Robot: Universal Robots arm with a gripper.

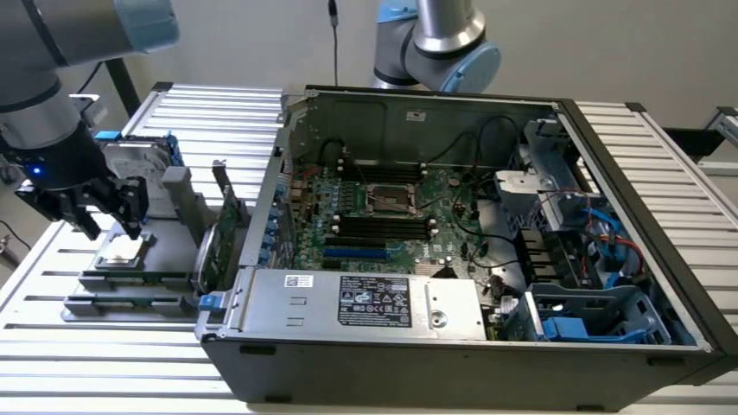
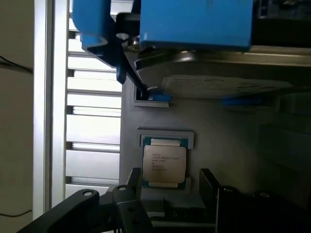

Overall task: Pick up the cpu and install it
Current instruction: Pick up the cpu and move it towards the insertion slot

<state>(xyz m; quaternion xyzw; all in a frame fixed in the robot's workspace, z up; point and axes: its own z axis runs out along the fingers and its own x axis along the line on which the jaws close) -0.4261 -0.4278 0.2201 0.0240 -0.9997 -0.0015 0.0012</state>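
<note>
Exterior view, pick-up step, grasp not yet made. Pincer (image 1: 111, 226): jaws wide apart, holding nothing, poised just above the cpu (image 1: 124, 253). Cpu: lies flat in its grey holder (image 1: 168, 246) on the desk (image 1: 69, 354), left-centre of frame, beside the open computer case (image 1: 346, 354). Judged requirement: straight descent, jaws straddling the chip's edges squarely.
</note>
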